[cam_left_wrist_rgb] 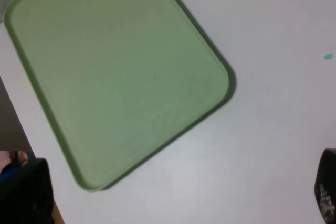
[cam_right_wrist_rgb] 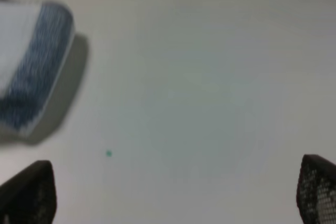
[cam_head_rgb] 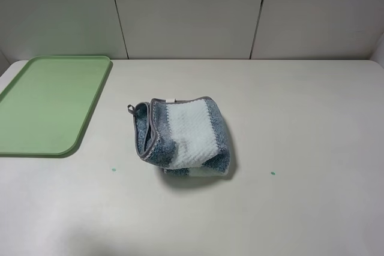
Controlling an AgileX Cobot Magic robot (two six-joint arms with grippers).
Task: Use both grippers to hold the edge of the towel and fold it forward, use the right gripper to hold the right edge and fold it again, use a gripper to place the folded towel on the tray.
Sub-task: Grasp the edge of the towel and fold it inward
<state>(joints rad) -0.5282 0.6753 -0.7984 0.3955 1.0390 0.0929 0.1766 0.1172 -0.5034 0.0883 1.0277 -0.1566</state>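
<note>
A folded blue-grey and white striped towel (cam_head_rgb: 183,136) lies bunched in the middle of the table, with a grey-trimmed edge and loop on its left side. One end of it shows blurred in the right wrist view (cam_right_wrist_rgb: 31,66). The green tray (cam_head_rgb: 48,103) lies flat at the left with nothing on it, and it fills the left wrist view (cam_left_wrist_rgb: 115,72). Neither arm shows in the exterior high view. My left gripper (cam_left_wrist_rgb: 178,203) is open and empty above the table beside the tray's corner. My right gripper (cam_right_wrist_rgb: 173,192) is open and empty, off to the towel's right.
The pale table (cam_head_rgb: 300,118) has small green dots at the front left (cam_head_rgb: 113,169) and front right (cam_head_rgb: 273,173) of the towel. White wall panels (cam_head_rgb: 192,10) stand behind the table's back edge.
</note>
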